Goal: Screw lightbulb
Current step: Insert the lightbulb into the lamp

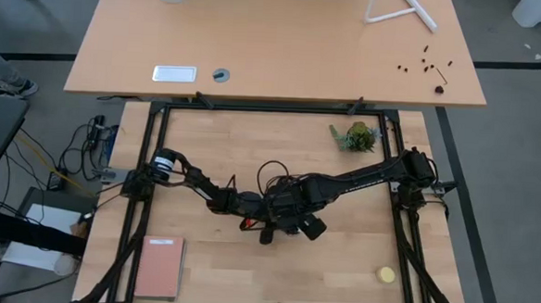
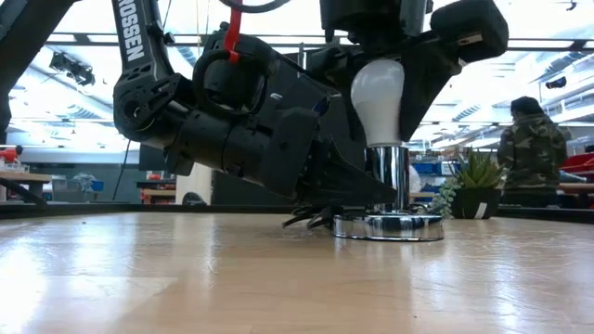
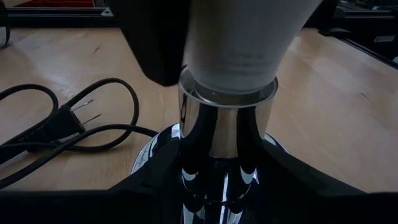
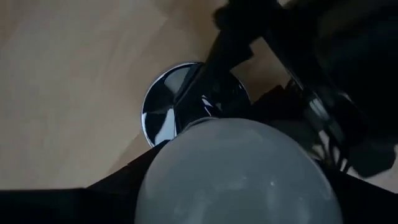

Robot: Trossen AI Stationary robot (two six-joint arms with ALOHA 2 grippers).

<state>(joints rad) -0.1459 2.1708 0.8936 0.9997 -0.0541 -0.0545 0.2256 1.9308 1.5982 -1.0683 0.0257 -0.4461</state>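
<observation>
The bulb (image 2: pixel 378 97) stands upright in the socket (image 2: pixel 387 178); the right gripper (image 2: pixel 390 37), above the socket, clasps the bulb's top; the left gripper (image 3: pixel 205 186), low beside the socket, clamps its chrome neck.

lightbulb (image 4: pixel 239 171) above chrome socket base (image 4: pixel 163 109)

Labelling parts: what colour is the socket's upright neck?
Shiny chrome silver socket neck, best seen in the left wrist view.

A matt, frosted white lightbulb (image 2: pixel 379 100) sits in a mirror-bright chrome socket (image 2: pixel 388 176) on a smooth, satin-finished wooden table (image 2: pixel 186 278); at its nine o'clock, a black rubbery cord (image 3: pixel 68 127) with metal prongs.
</observation>
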